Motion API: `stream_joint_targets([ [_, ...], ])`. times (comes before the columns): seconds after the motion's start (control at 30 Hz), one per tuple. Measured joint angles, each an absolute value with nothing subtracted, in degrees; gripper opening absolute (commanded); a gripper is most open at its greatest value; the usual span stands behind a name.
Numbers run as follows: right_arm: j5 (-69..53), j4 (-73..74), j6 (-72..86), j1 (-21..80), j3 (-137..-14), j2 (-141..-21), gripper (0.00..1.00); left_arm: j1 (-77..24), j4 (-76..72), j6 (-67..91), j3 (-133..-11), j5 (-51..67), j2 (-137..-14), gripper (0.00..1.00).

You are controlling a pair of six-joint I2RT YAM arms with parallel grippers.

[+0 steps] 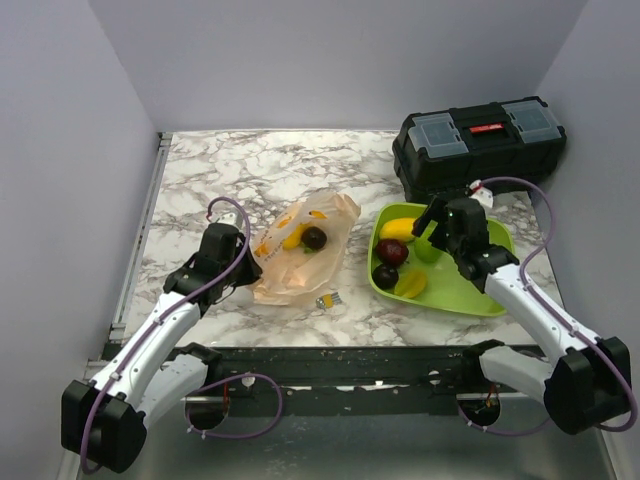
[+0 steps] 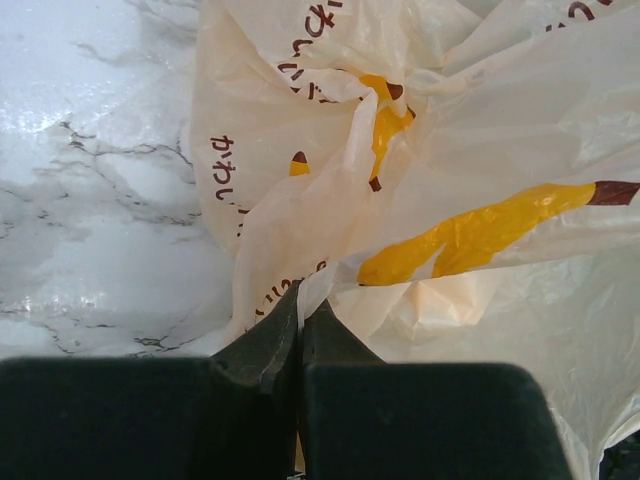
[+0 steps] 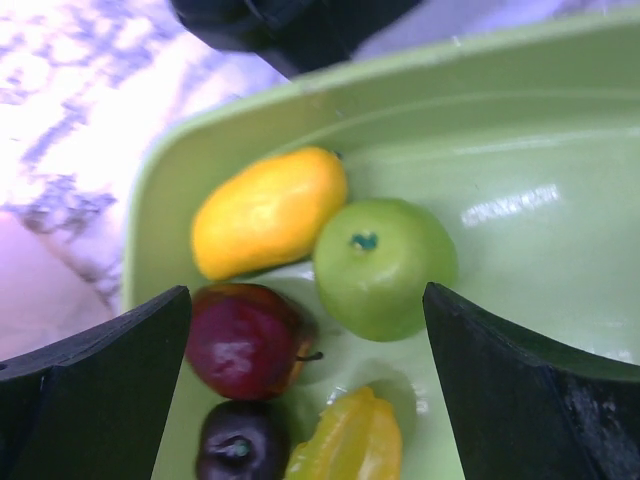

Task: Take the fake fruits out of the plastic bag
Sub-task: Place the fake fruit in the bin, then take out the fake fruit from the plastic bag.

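Peach-orange translucent plastic bag [image 1: 290,280], crinkled, on marble table [image 1: 200,170], left of lime-green tray [image 1: 455,292]. A dark round fruit [image 1: 314,238] and a yellow fruit [image 1: 293,238] lie inside. Left gripper [image 2: 298,335] pinched tight on the bag's edge. Right gripper [image 3: 308,300] spread wide over the green apple [image 3: 383,265] in the tray.

The plastic bag [image 2: 300,130] is carrying dark brown Japanese characters [image 2: 225,165], printed in a column down its left fold. There "かわ" is reading clearly, while the characters after it are running into a crease. More of the same script is showing along the bag's top edge and at its upper right corner, but folds are cutting it off and it cannot be read. In the top view, the black toolbox [image 1: 440,160] is bearing a small red label [image 1: 487,127] on its lid, too small to read.
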State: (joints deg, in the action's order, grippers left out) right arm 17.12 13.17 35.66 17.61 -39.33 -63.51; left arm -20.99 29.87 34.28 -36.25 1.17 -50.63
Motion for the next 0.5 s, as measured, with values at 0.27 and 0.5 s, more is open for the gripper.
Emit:
stream_joint_targets([
  [0.27,4.86,10.68,30.7,17.61,-44.27,-58.74,1.0,-20.99,25.76,33.78,-32.16,7.22,-48.01,0.0],
  [0.5,-11.4,4.86,28.95,20.43,-45.3,-57.95,1.0,-20.99,23.24,32.77,-29.85,9.54,-44.34,0.0],
])
